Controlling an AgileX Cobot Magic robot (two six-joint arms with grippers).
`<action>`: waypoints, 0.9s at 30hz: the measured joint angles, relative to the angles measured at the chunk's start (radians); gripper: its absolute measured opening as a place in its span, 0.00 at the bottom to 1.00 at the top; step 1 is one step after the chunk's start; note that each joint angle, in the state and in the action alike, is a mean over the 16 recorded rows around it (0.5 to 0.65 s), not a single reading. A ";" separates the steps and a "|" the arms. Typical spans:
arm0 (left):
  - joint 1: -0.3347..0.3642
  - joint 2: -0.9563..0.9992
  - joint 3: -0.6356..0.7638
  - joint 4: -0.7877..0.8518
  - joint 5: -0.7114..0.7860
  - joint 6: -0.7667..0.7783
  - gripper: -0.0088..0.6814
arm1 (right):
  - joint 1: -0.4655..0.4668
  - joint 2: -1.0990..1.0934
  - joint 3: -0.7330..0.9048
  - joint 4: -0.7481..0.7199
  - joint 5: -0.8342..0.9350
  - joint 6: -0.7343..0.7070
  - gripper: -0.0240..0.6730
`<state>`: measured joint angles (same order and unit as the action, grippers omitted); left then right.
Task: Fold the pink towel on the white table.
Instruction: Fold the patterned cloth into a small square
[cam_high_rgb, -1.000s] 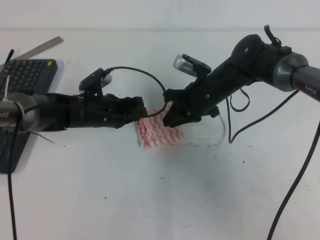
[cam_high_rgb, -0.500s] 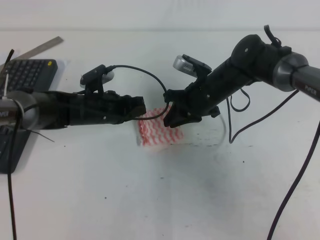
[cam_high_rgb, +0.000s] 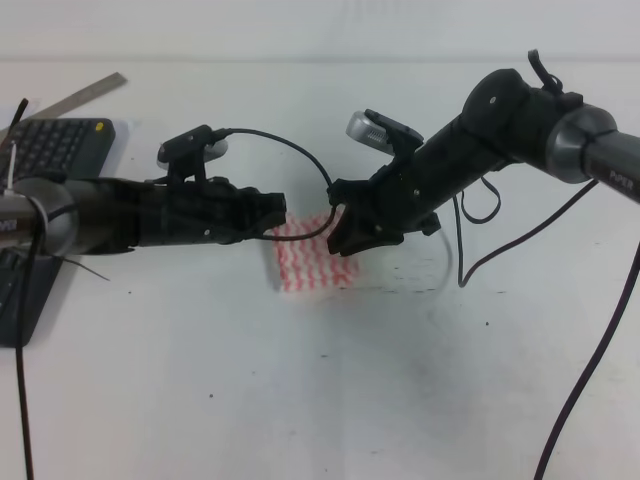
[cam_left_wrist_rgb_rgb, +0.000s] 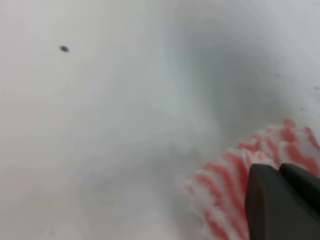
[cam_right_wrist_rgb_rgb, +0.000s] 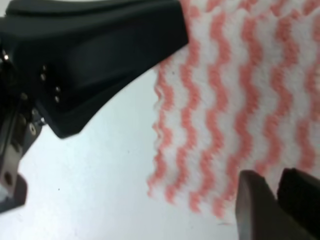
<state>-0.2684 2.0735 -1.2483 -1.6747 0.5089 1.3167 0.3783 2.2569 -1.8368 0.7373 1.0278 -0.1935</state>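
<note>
towel (cam_high_rgb: 315, 265) lies folded small, mid white table (cam_high_rgb: 330, 400), between my two arms, white with pink-red wavy stripes. my left gripper (cam_high_rgb: 280, 212) sits at its upper left edge, my right gripper (cam_high_rgb: 342, 243) at its upper right corner. both wrist views show two dark fingertips (cam_right_wrist_rgb_rgb: 260, 207) close together over the cloth, but whether they pinch it i cannot tell; the left view is blurred. keyboard (cam_high_rgb: 35, 170) is cut off at the left edge.

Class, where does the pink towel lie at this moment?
In the exterior high view, the pink towel lies mid-table on the white table, between the left claw and right claw.
</note>
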 joint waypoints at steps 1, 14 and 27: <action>0.000 0.001 0.000 0.003 -0.002 0.000 0.01 | 0.000 0.000 0.000 0.000 0.000 0.000 0.18; 0.000 0.003 0.000 0.012 0.010 0.000 0.07 | 0.000 0.000 0.000 -0.001 0.006 0.000 0.18; 0.008 -0.013 -0.001 0.009 0.028 0.002 0.44 | 0.000 0.006 0.000 -0.005 0.010 0.001 0.18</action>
<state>-0.2602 2.0607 -1.2490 -1.6661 0.5365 1.3187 0.3786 2.2629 -1.8369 0.7319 1.0381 -0.1928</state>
